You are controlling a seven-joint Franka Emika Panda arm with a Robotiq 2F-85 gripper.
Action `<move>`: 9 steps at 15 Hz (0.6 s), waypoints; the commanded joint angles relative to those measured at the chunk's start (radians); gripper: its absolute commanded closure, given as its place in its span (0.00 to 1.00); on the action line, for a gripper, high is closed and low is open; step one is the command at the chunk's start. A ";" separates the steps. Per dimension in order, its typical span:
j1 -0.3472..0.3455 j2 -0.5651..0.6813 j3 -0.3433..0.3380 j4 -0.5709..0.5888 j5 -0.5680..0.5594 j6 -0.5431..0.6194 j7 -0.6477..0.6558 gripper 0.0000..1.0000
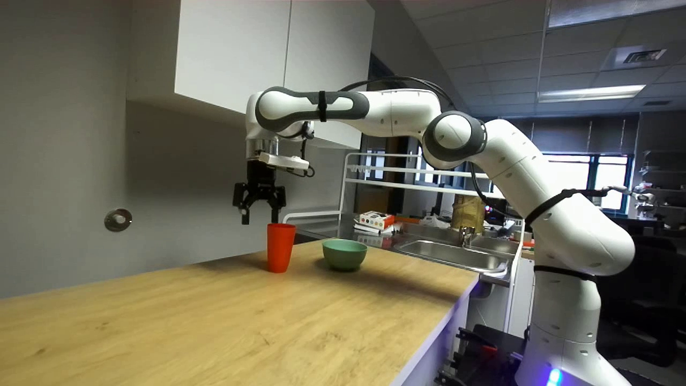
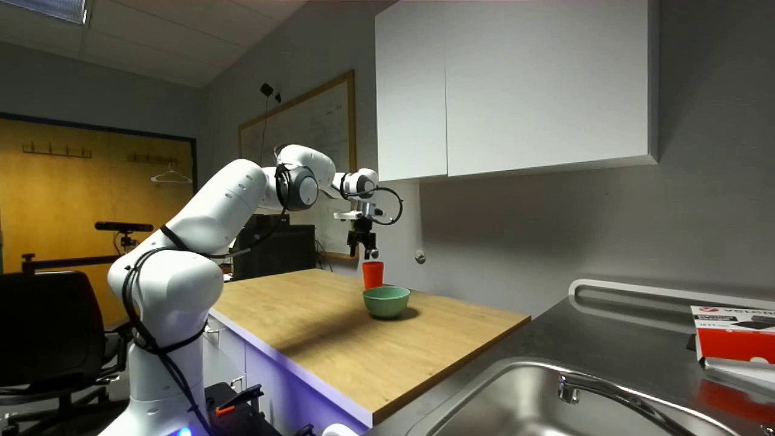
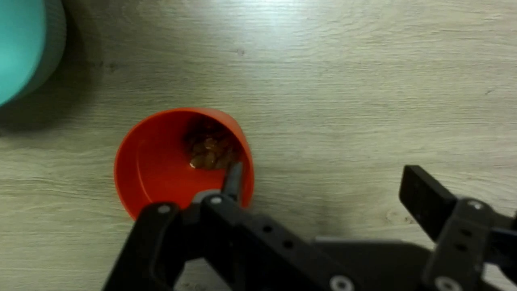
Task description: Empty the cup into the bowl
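Note:
The red-orange cup (image 1: 280, 249) stands upright on the wooden table, also in an exterior view (image 2: 373, 275). In the wrist view the cup (image 3: 161, 161) holds small brown pieces (image 3: 210, 151) at its bottom. The light green bowl (image 1: 344, 254) stands beside it, also in an exterior view (image 2: 386, 304); only part of the bowl (image 3: 20, 48) shows in the wrist view. My gripper (image 1: 260, 217) points down, open and empty, just above the cup's height, also in an exterior view (image 2: 362, 251). In the wrist view the gripper (image 3: 323, 182) is offset from the cup; one finger overlaps its rim.
The wooden table (image 1: 257, 321) meets a grey wall behind the cup. White cabinets (image 1: 230, 48) hang above, near the arm. A metal sink (image 2: 514, 387) and a red-and-white box (image 2: 735, 339) are beyond the table's end. A white rack (image 1: 343, 187) stands by the sink.

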 commanded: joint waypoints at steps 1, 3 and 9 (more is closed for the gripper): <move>-0.001 0.085 -0.025 0.153 0.037 -0.085 -0.034 0.00; -0.007 0.105 -0.032 0.185 0.045 -0.105 -0.040 0.00; -0.045 0.148 -0.009 0.221 0.057 -0.111 -0.042 0.00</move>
